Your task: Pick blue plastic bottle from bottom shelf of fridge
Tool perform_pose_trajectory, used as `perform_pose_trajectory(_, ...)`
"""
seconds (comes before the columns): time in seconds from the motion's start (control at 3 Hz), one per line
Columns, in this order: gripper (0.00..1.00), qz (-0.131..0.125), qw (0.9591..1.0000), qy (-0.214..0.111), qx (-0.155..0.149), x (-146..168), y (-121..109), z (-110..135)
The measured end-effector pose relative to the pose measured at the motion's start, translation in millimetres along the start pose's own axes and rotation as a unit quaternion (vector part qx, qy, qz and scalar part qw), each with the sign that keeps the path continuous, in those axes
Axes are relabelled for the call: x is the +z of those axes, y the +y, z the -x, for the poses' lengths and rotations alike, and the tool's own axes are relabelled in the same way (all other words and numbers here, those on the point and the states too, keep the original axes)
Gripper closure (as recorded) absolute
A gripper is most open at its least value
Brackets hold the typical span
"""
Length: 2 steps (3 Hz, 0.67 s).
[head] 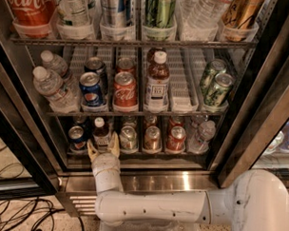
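— Gripper [103,147] is at the front lip of the bottom shelf [190,157], its two pale fingers [116,144] spread in a wide V with nothing between them. Where is the target?

— Straight behind that V: the blue plastic bottle [101,134] stands upright in the second lane from the left, at the front of the rack. Whether the fingers touch it, I cannot tell.

— So how should the grasp go?

— I would push forward low and level, so the fingers pass either side of the body below the white cap, then close on the label band. The lane is narrow: a blue can [77,136] stands just to the left and a silver can [128,138] just to the right, so a finger drifting sideways would likely knock one.

— How will it handle?

— Thin clear plastic with dark liquid inside; it is round and smooth, so probably slippery and a little springy. A firm, centred squeeze seems best. The rack is dark ribbed metal, and the fridge [147,183] has a polished steel sill that the bottle must clear when lifted out.
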<state>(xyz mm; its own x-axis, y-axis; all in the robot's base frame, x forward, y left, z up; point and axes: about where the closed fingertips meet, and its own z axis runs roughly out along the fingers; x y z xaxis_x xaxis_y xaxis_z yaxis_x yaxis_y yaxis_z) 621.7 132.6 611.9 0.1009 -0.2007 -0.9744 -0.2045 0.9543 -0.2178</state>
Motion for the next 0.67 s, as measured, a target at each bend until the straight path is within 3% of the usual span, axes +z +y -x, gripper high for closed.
perform_pose_trajectory(0.67, 0.74, 0.021, 0.9996, 0.011, 0.017, 8.0, 4.0, -7.1)
